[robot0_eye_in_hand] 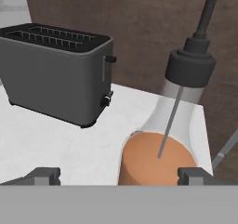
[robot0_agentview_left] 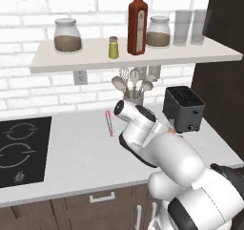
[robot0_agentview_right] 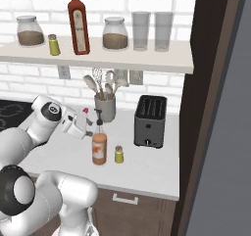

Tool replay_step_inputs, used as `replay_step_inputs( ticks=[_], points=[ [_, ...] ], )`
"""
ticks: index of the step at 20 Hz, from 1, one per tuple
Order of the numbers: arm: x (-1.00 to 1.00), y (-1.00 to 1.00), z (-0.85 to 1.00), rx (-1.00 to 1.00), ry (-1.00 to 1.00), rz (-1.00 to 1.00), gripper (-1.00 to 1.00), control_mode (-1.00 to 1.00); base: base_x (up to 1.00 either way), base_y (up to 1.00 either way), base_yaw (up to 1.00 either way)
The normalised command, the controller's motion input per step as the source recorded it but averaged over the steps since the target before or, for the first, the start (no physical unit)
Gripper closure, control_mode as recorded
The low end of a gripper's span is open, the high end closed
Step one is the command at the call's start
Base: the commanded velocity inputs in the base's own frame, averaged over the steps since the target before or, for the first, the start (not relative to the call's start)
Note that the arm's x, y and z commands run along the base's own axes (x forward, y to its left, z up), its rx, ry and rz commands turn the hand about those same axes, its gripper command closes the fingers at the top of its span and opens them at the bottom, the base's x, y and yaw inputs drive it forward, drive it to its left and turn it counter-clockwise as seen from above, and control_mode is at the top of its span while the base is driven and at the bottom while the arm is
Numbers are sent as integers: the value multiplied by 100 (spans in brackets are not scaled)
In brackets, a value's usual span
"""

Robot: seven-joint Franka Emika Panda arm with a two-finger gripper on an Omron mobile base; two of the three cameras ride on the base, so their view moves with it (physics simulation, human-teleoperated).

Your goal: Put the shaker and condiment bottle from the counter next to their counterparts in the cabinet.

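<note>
The condiment bottle (robot0_agentview_right: pixel 99 150), clear with orange-brown sauce and a dark pour spout, stands on the counter left of the toaster. In the hand view the condiment bottle (robot0_eye_in_hand: pixel 158 160) rises close ahead, between my fingertips and nearer the right one. My gripper (robot0_agentview_right: pixel 89 127) is open at the bottle's left side, level with its neck; in the hand view my gripper (robot0_eye_in_hand: pixel 118 176) holds nothing. The tiny yellow-green shaker (robot0_agentview_right: pixel 119 154) stands just right of the bottle. On the white shelf, the cabinet (robot0_agentview_left: pixel 71 62), stand the tall red bottle (robot0_agentview_left: pixel 137 24) and the twin shaker (robot0_agentview_left: pixel 113 47).
A dark toaster (robot0_agentview_right: pixel 150 121) stands right of the bottle, and a utensil holder (robot0_agentview_right: pixel 105 107) behind it. A pink tool (robot0_agentview_left: pixel 109 124) lies on the counter. Jars (robot0_agentview_left: pixel 67 35) and glasses (robot0_agentview_left: pixel 183 27) share the shelf. The cooktop (robot0_agentview_left: pixel 19 148) is at the left. A dark tall cabinet (robot0_agentview_right: pixel 211 107) bounds the right.
</note>
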Motion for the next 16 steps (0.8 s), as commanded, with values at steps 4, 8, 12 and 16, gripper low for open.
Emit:
replay_step_inputs(
  ticks=[4,8,12,16],
  points=[
    [6,-13,-9,0,0,0,-100,-100,0,0,0],
    [9,-1,-16,0,0,0,-100,-100,0,0,0],
    [-17,9,-41,-8,-1,0,-100,-100,0,0,0],
    [-81,1,-8,-3,-12,0,-100,-100,0,0,0]
  ],
)
